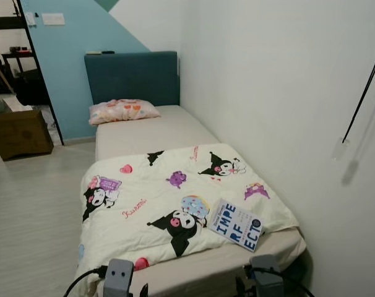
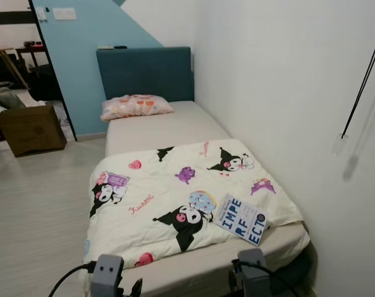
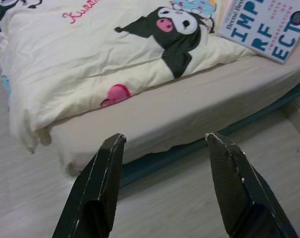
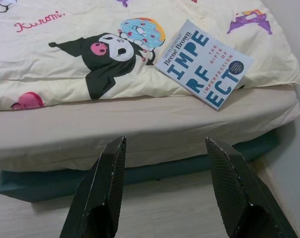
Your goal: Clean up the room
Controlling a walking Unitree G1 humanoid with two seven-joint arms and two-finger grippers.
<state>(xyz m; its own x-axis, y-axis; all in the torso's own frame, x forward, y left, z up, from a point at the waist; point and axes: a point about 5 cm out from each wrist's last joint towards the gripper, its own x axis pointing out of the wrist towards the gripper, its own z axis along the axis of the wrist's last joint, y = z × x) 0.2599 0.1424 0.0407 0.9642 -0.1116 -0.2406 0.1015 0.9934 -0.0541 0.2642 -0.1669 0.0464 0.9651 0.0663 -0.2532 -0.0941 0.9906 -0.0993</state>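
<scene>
With both the left gripper [image 3: 162, 144] and right gripper [image 4: 162, 146] spread wide and empty at the foot of the bed [image 1: 175, 127], advance the right gripper to the 1 book [image 4: 204, 63] lying flat on the duvet [image 1: 163, 204] near the right corner, approaching low from its free edge.

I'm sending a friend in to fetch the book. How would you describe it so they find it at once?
Go to the bed against the white wall. At its foot end, on the cartoon blanket near the wall-side corner, lies the book: flat, white, with big blue letters, the only book there.
</scene>
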